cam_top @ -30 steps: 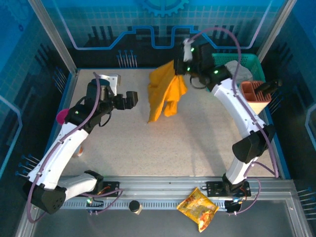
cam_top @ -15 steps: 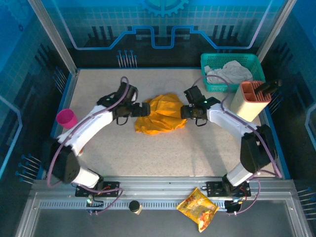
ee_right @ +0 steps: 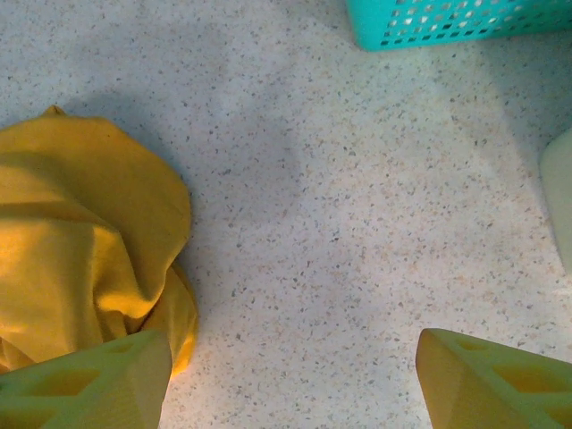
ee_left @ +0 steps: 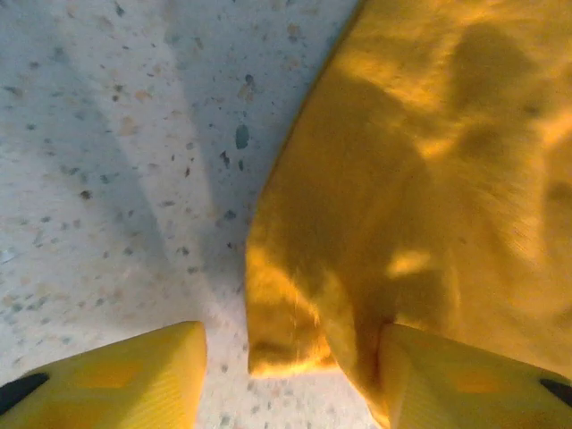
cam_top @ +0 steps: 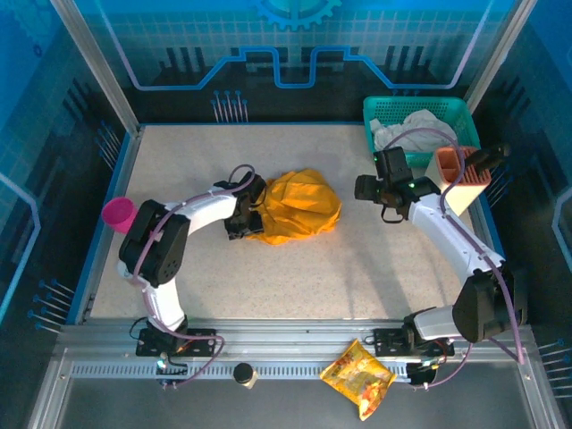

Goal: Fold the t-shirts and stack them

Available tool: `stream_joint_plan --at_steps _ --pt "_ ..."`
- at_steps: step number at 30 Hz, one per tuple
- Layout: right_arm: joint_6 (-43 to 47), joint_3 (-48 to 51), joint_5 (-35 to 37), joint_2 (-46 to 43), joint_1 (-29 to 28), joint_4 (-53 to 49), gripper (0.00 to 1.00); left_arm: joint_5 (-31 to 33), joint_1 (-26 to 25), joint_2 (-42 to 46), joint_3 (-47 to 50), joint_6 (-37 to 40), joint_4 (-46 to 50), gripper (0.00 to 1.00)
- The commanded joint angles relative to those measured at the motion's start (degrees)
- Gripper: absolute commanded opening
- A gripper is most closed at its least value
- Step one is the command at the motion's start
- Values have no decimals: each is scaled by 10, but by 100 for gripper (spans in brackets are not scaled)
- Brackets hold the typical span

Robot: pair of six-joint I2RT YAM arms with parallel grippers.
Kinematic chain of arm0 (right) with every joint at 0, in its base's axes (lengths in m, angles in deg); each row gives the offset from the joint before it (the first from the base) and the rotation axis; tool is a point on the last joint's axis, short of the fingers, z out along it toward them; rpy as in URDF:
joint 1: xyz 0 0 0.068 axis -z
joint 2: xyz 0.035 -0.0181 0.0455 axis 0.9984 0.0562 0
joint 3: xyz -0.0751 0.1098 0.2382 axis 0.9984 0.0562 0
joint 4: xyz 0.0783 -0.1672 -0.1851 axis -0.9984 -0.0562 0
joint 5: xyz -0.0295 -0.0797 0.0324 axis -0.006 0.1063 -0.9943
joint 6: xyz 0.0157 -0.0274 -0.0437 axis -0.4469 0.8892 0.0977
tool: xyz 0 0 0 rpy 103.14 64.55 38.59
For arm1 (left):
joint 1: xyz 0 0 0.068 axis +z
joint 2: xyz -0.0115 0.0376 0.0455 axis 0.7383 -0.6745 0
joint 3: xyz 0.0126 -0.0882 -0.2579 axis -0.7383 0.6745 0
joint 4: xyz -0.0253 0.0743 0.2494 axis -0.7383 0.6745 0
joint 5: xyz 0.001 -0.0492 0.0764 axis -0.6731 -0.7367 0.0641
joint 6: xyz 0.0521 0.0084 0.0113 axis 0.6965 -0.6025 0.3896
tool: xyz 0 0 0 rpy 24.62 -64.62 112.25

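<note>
Nearest me, a snack packet [cam_top: 357,375] is lying on the front rail at 5 o'clock, which is no part of this job.

Moving onto the bench [cam_top: 268,277], my left tool [cam_top: 243,217] is sitting low at the 9 o'clock edge of the t-shirt [cam_top: 299,206]. The orange-yellow shirt is lying in a crumpled heap near the middle of the bench, not yet spread or folded. The left tool's fingers [ee_left: 134,375] are standing apart, straddling a rolled corner of cloth without clamping it. The fabric is lying against the finger on the shirt's side.

My right tool [ee_right: 295,380] is hanging over bare bench at the shirt's 3 o'clock side. Its fingers are wide apart and are gripping nothing, with the cloth just beside it.

Further out, a pink cup [cam_top: 119,214] is standing at 9 o'clock and a beige holder [cam_top: 447,183] at 2 o'clock. A teal basket [cam_top: 416,105] with white cloth [cam_top: 420,125] inside is sitting at 1 o'clock.

I am judging these to be the risks:
- **Several layers at once:** closing on this rolled corner could catch more than one layer, so a lift would drag the whole heap instead of opening it.
- **Shallow bite:** soft cloth could slip out of a shallow grip.
- **One-sided pull:** with only the left side gripped, a pull would bunch the shirt further.
- **Knocking the holder:** my right arm is working close to the beige holder, and a wide swing could tip it.
</note>
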Motion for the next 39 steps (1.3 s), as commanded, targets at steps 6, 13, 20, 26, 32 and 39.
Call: stream_joint_plan --at_steps 6,13,20,26,32,39 --pt "3 27 -56 -22 11 16 75 10 10 -40 -21 -10 -41 40" --pt "5 45 -149 -10 12 51 77 5 14 -15 -66 22 -16 0" --pt "12 84 -242 4 11 124 89 18 13 106 -233 74 104 0" --pt "28 120 -342 2 4 208 88 27 13 152 -374 102 164 0" --pt "112 84 -312 40 -83 159 86 10 12 178 -402 96 144 0" --pt "101 70 -303 122 -155 204 81 13 12 190 -417 93 128 0"
